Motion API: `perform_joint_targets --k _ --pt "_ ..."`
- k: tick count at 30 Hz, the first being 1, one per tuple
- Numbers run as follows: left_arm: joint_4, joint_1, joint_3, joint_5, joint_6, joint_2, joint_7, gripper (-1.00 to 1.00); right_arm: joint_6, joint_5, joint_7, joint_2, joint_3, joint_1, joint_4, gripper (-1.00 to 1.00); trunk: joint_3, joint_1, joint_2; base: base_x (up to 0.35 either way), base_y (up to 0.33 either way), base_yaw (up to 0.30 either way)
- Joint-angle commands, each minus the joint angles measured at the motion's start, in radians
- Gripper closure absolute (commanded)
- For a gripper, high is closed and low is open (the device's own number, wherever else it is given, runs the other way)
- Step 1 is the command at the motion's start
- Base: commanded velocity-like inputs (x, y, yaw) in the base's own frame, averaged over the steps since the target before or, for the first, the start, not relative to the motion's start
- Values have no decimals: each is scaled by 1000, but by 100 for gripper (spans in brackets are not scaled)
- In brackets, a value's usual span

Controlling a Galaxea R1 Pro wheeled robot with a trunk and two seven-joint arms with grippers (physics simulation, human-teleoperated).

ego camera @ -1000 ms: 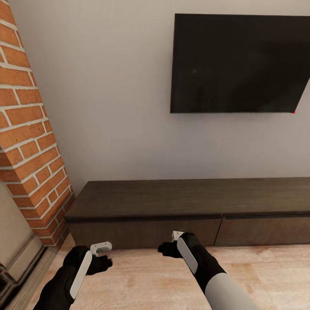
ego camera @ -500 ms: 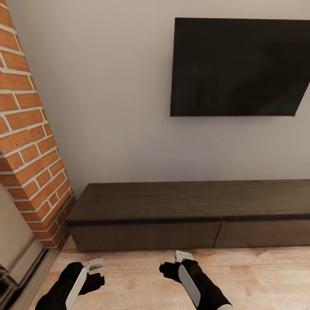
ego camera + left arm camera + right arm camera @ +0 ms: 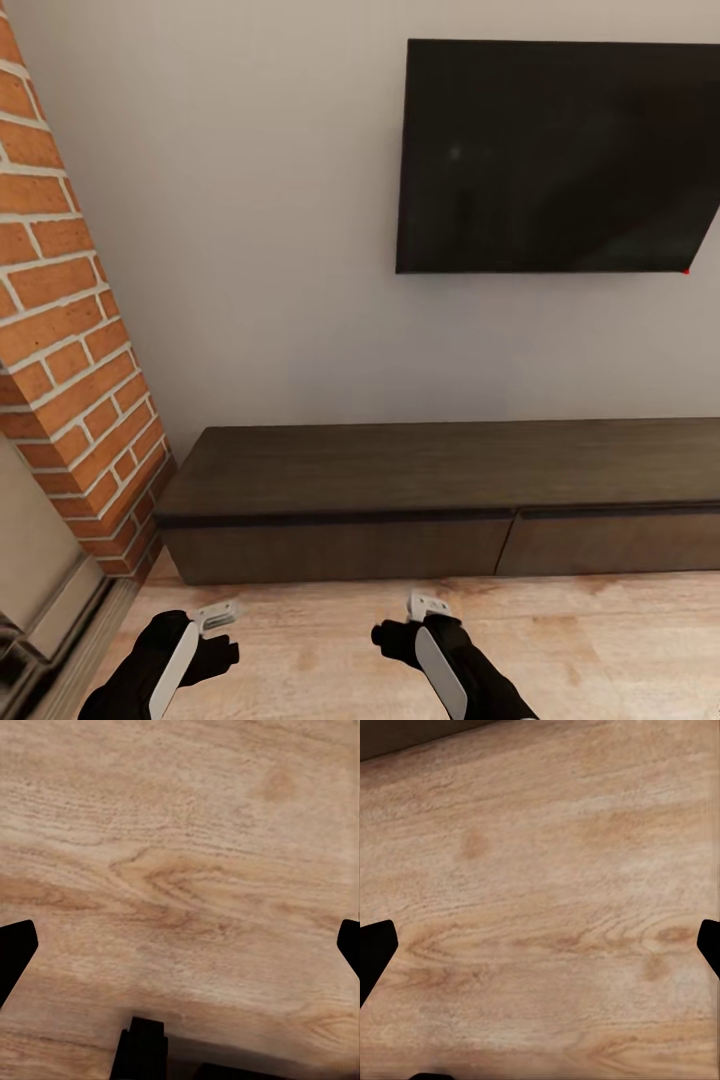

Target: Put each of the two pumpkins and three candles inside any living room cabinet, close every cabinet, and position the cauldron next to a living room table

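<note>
Brick fireplace (image 3: 60, 330) rises along the left edge of the head view, its red courses slanting down to the pale wood floor (image 3: 320, 640), with a beige hearth surround at its foot. Just beside it, against the light grey wall (image 3: 250, 250), stands the cabinet (image 3: 430, 495), a long, low, dark brown unit whose bare top carries nothing and whose two visible handleless drawer fronts sit flush and closed, the seam between them right of centre. Above the cabinet's right half hangs a large black television (image 3: 555, 155), mounted flat on the wall and running off the right edge.

Low in the head view, both arms reach forward over the floor, short of the cabinet front. The left gripper (image 3: 215, 620), black with a white plate, hovers near the fireplace corner; in the left wrist view its dark fingertips (image 3: 16, 949) sit at opposite edges of the picture, spread wide with only wood grain between them. The right gripper (image 3: 425, 608) hangs below the right part of the left drawer front; in the right wrist view its fingertips (image 3: 376, 945) likewise stand far apart over bare floorboards, holding nothing, with a dark strip of the cabinet base at one corner.
</note>
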Motion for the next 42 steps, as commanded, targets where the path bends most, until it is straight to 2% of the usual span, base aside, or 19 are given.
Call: perform_joint_targets --k 1,6,13,26,33,42 --pt "0 0 0 0 0 0 0 -100 -3 0 0 0 0 0 2 -100 2 -4 7 0 0 0" --pt "0 0 0 2 0 -3 0 -100 -13 3 0 -1 0 0 11 -100 10 -23 42 0 0 0" --pt "0 0 0 0 0 1 -1 -100 -23 0 0 -16 1 0 27 -100 22 -50 91 0 0 0" --pt "0 0 0 0 -1 -3 1 -100 -27 0 2 -19 1 0 31 -100 44 -100 182 0 0 0" --pt "0 0 0 0 -2 -4 2 -100 -27 0 2 -36 1 0 31 -100 57 -127 231 0 0 0" --pt "0 -1 -1 0 -2 -6 3 -100 -27 0 2 -39 0 0 31 -100 76 -161 294 0 0 0"
